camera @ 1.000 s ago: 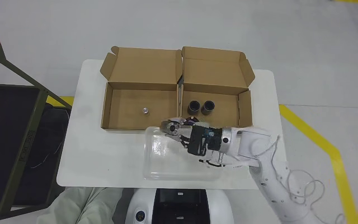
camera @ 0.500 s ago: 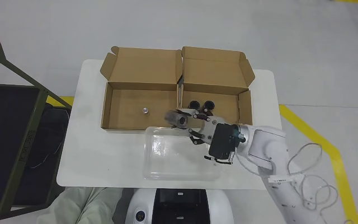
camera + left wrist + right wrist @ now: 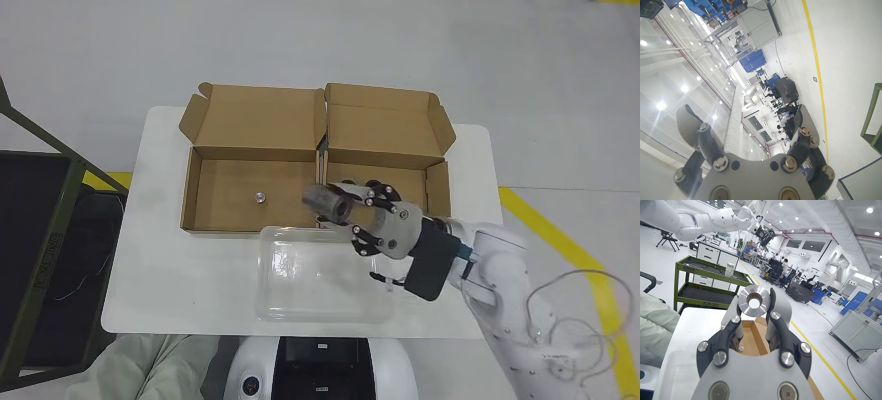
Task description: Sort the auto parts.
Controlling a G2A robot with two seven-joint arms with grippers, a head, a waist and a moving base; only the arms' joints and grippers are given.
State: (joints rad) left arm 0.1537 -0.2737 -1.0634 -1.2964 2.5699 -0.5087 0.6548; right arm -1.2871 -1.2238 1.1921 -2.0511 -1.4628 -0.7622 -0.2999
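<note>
Shiny machined-metal ring, matt cardboard boxes, clear glossy plastic tray.

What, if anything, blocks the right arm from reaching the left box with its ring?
Probably nothing: the right gripper, shut on the ring, hangs by the left box, open-topped with one small part inside.

The pale glossy floor carries a yellow line. A green cart stands nearby — office chairs farther off, round ceiling lights above.
</note>
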